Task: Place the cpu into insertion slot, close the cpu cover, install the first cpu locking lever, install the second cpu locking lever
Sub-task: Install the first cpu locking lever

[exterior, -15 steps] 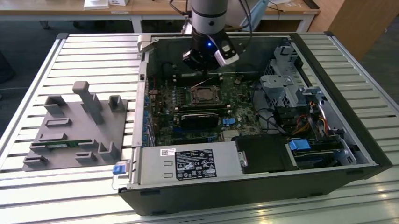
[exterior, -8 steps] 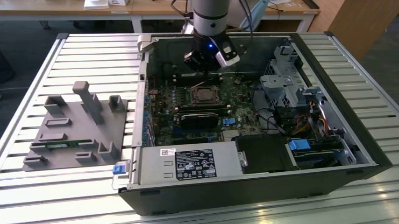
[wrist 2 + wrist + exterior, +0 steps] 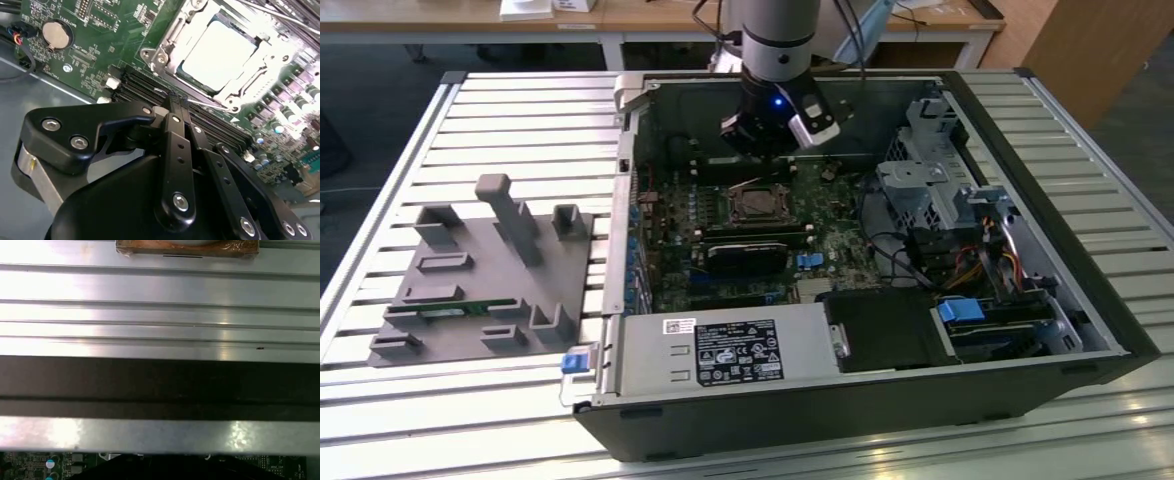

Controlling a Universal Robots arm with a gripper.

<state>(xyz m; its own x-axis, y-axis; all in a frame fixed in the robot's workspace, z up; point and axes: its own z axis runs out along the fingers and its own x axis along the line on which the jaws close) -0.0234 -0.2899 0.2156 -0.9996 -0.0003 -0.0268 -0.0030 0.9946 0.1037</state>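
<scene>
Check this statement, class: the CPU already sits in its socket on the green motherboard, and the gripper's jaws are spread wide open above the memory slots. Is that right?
Not quite. In the second wrist view the gripper has its jaws closed together, empty, not spread wide. The rest stands: the CPU sits in its socket on the green motherboard, with the gripper above the memory slots.

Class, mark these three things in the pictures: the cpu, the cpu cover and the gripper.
cpu (image 3: 217,54), second wrist view, middle of its pale metal face.
cpu cover (image 3: 170,37), second wrist view, silvery frame beside the window.
gripper (image 3: 175,97), second wrist view, tips of its black fingers.
</scene>
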